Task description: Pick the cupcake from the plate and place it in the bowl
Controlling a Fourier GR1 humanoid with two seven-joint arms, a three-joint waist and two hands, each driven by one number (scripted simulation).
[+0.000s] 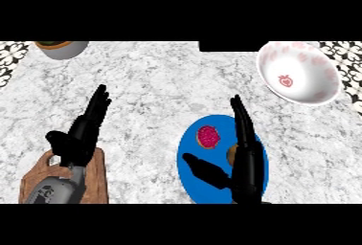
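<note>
While its fingers [239, 115] stretch straight and pressed together, the right hand [244, 158] hovers over the blue plate [189, 165], beside the cupcake [209, 137]. Left hand [83, 131] open above cutting board [97, 184]. Bowl [300, 72] far right.

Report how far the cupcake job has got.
Done: nothing yet; the cupcake sits on the blue plate. In hand: the right hand is open over the plate beside it, holding nothing. The left hand rests open at the left. Left: grasping, lifting, placing in the white bowl.

grey-white marble counter [163, 86] (patterned black-and-white tiles [13, 52] at the corners)
</note>
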